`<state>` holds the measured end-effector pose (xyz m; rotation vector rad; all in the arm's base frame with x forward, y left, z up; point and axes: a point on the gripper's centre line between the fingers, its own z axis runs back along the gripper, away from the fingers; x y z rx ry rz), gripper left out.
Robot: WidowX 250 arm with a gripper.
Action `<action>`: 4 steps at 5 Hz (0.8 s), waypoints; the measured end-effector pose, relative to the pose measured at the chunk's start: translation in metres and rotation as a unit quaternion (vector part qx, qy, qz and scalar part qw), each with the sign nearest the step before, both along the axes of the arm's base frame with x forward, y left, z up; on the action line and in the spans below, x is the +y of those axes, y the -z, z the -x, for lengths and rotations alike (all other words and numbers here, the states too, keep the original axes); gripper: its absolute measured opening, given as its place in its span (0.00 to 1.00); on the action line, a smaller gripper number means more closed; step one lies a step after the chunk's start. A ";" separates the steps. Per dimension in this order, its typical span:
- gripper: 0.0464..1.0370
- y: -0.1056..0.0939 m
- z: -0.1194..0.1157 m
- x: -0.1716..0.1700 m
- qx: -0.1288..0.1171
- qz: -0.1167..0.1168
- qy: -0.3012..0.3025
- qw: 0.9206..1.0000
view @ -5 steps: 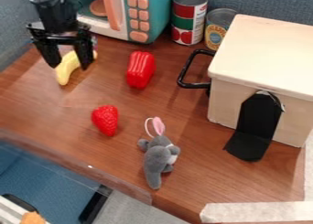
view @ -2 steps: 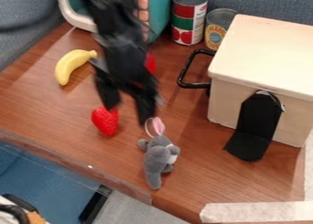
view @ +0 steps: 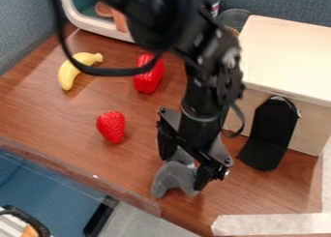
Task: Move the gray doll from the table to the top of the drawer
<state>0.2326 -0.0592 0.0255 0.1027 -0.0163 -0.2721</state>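
Camera view shows the gray plush doll (view: 173,178) on the wooden table (view: 71,112), near its front edge, with the black gripper (view: 184,171) directly over it. The gripper is spread, one finger on each side of the doll's upper body; whether either finger presses on the plush, I cannot tell. The doll looks soft and light, likely to give under a squeeze and spring back, with fabric that should grip well rather than slip. It seems hardly fragile, though the slim limbs would make a poor hold, since they could bend and let the body swing. The thick of the torso is the place to take it, squarely between the fingers, firm enough to gather the stuffing before lifting it to the pale top of the drawer (view: 291,52). As for numbers, I count one doll, one drawer unit, one black bracket-like piece (view: 268,129) against its side, one yellow banana (view: 74,69), one strawberry (view: 111,126), one red bell pepper (view: 149,76), one toy microwave (view: 98,26) and two cans, the nearer one (view: 234,18) and the farther one (view: 211,0), both partly hidden.
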 end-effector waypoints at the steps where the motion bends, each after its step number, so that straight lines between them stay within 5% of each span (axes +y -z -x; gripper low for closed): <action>1: 0.91 0.019 -0.006 -0.001 0.021 -0.012 -0.014 1.000; 3: 0.44 0.013 -0.013 0.015 0.033 0.013 -0.040 0.999; 4: 0.30 -0.025 -0.014 0.026 0.004 0.047 -0.037 0.998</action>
